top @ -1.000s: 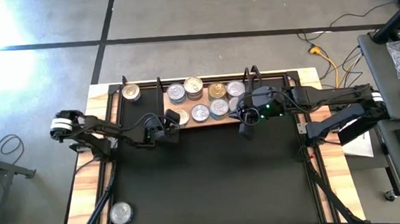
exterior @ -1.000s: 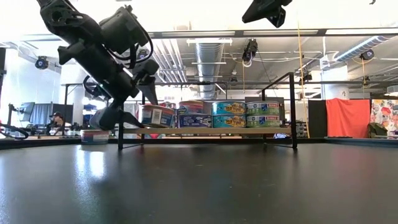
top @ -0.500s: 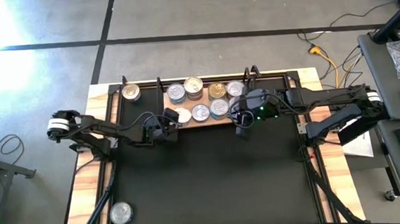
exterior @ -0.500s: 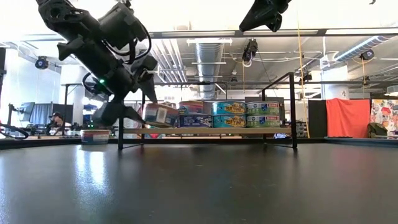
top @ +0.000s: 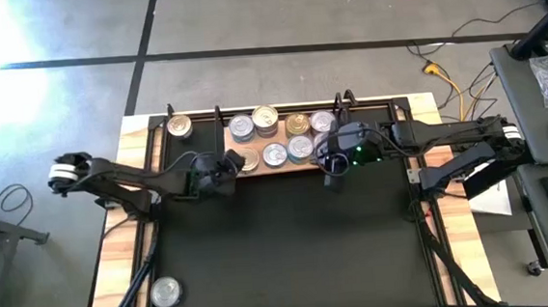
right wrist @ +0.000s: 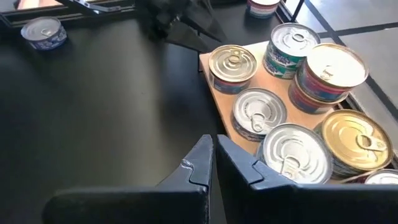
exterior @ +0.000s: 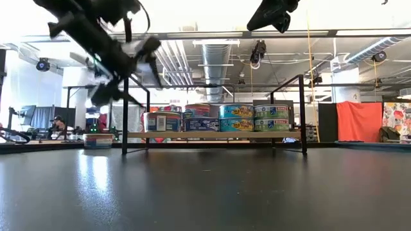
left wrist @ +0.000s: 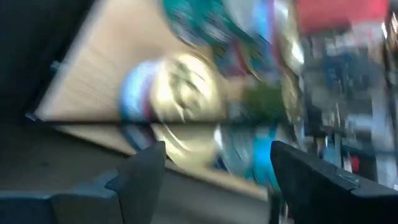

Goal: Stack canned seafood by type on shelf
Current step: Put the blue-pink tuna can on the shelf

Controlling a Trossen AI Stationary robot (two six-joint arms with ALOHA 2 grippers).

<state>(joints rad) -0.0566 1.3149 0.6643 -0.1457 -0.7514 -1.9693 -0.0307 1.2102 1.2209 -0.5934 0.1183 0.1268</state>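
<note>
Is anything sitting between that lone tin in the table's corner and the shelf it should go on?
Nothing visible sits on the table between the tin and the shelf. Only the left gripper hangs open in the air by the shelf's left end, near that path.

Shelf [top: 284, 162] at table [top: 291, 259] back edge is packed w/ tins [top: 274, 154], small gaps btwn some of them. Left gripper [top: 233, 163] blocks shelf's left end, right gripper [top: 332, 176] its right-front corner. Table centre open; stray tins at front-left corner [top: 166, 293] & back-left corner [top: 179, 127].
</note>
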